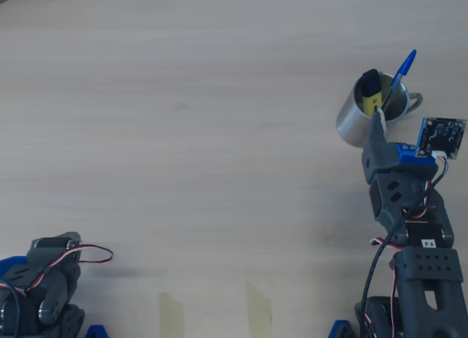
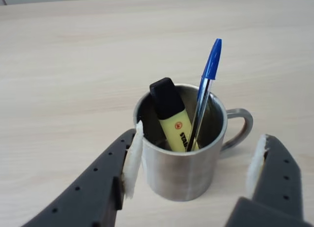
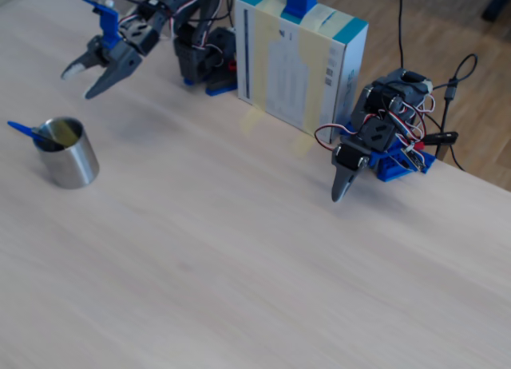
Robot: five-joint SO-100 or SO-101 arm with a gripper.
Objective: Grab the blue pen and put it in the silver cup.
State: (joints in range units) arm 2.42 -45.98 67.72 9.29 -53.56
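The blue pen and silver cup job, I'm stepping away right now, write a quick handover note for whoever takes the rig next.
Gripper: open and empty, its jaws spread apart on either side of the silver cup in the wrist view; the fixed view shows it raised off the table, clear of the cup.
Blue pen: standing in the cup, cap end up, leaning on the rim toward the handle side.
Also in the cup: a yellow highlighter with a black cap.
Done: pen is in the cup and released.
Left: nothing on the pen itself; probably just pull the arm back clear of the cup without knocking it.
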